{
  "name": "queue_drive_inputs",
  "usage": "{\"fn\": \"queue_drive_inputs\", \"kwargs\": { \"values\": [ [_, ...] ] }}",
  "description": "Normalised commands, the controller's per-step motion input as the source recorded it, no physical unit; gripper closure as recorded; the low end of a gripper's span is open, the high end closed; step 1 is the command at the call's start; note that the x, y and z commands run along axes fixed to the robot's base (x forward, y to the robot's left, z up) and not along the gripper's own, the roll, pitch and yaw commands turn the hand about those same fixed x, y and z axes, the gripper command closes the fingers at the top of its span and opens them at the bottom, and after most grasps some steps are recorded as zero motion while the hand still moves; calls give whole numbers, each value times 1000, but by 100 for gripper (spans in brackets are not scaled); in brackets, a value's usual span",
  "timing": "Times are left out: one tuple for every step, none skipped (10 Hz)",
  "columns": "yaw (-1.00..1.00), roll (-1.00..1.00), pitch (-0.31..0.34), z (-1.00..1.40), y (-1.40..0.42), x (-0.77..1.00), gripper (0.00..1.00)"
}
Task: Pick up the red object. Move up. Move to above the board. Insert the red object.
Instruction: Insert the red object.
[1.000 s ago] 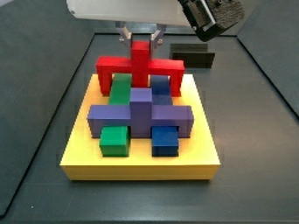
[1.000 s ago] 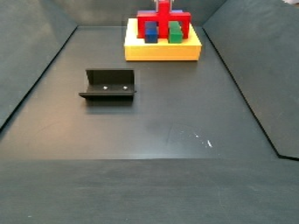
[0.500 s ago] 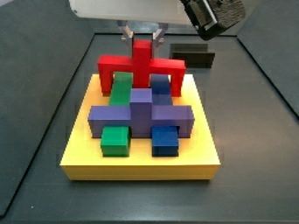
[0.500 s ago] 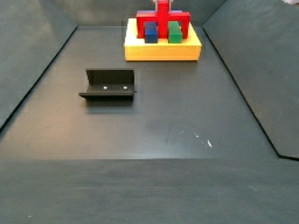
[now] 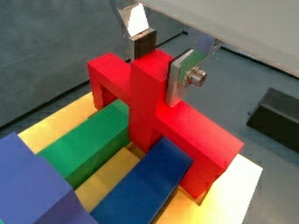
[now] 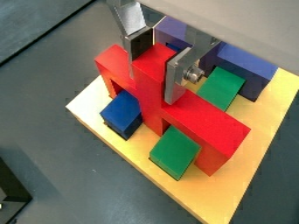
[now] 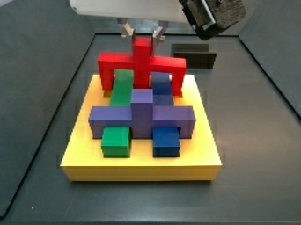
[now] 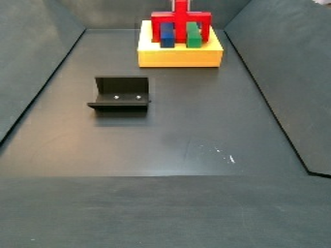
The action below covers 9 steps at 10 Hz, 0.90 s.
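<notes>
While clamped on the red object's (image 5: 152, 96) upright stem, the gripper (image 5: 162, 59) hangs above the yellow board (image 7: 141, 163) — green (image 6: 179, 150) and blue (image 6: 121, 111) blocks beneath.

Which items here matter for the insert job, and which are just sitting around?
In the job:
- red object, over the board's far end
- gripper, shut on the red object's upright stem
- yellow board

Just there:
- purple cross piece on the board
- green blocks and blue blocks on the board
- fixture on the floor, away from the board
</notes>
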Motion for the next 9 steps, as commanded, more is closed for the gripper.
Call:
{"fn": "queue_drive_inputs", "kwargs": {
  "values": [
    [0,157,0,-6,-46,0,100],
    [0,104,0,-94,-120,11,100],
    [0,74,0,-123,-120,0,100],
    [0,54,0,-154,-86,0,100],
    [0,144,0,-260,0,0,100],
    [9,239,0,-243,0,23,100],
    [26,317,0,-183,0,69,100],
    [29,281,16,0,0,69,100],
    [0,124,34,123,0,0,100]
  ]
}}
